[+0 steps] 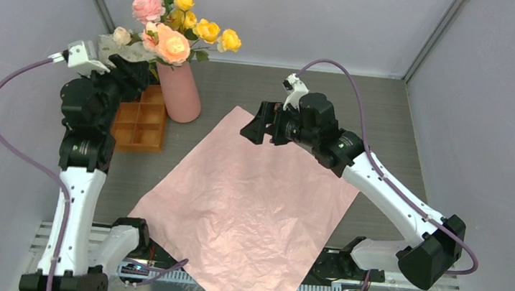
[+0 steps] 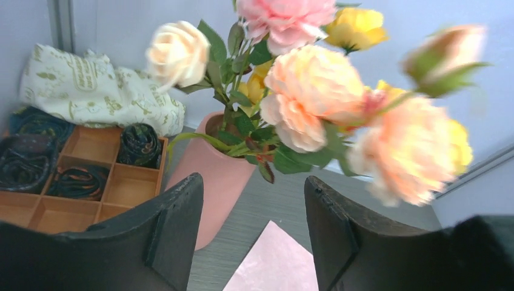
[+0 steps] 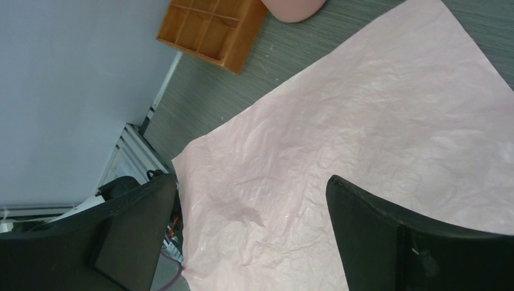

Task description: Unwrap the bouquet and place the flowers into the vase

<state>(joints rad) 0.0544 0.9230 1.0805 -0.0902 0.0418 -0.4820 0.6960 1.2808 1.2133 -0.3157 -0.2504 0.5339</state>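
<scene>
Nearest, my left gripper (image 2: 253,191) gapes empty; flowers (image 2: 309,97) just ahead, stems upright in the vase (image 2: 212,176); my right gripper (image 3: 253,182), also apart, hangs farther off over paper (image 3: 376,121).

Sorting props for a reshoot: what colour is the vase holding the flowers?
The vase is plain salmon pink; clearest in the top view.

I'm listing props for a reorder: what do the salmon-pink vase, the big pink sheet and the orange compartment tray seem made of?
Salmon-pink cylinder vase: matte ceramic or plastic; even, glossless surface.
Large pink sheet: thin wrapping paper; fine creases, faint sheen.
Orange compartment tray: probably wood or fibreboard; thin flat dividers, dull finish.
</scene>
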